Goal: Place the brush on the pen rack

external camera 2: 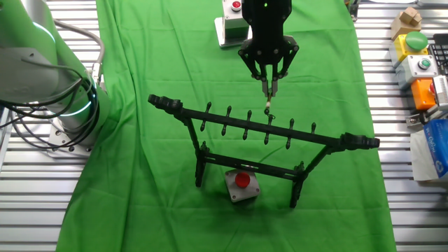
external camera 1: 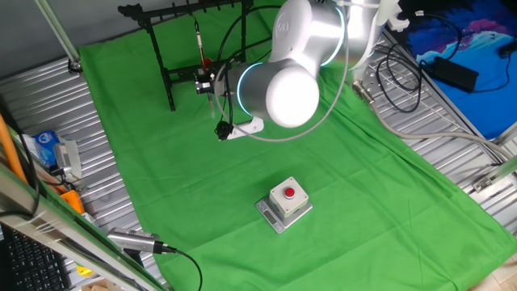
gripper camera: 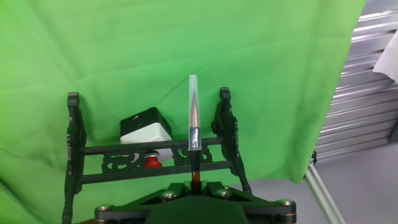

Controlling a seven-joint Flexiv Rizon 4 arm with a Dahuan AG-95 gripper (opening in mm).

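The black two-finger gripper (external camera 2: 270, 87) is pinching the thin reddish-brown brush (gripper camera: 194, 127) between nearly closed fingers; the brush is hanging beside the black metal pen rack (external camera 2: 262, 128), seemingly touching a peg, over the green cloth (external camera 1: 339, 186).

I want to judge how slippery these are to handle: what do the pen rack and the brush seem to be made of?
The pen rack looks like black metal with a matte finish: thin rigid bars and small pegs, though moulded plastic can't be excluded. The brush, held in the gripper, shows a dark reddish shaft, perhaps lacquered wood, a brownish hair tip, and a clear, probably plastic, cap over it.
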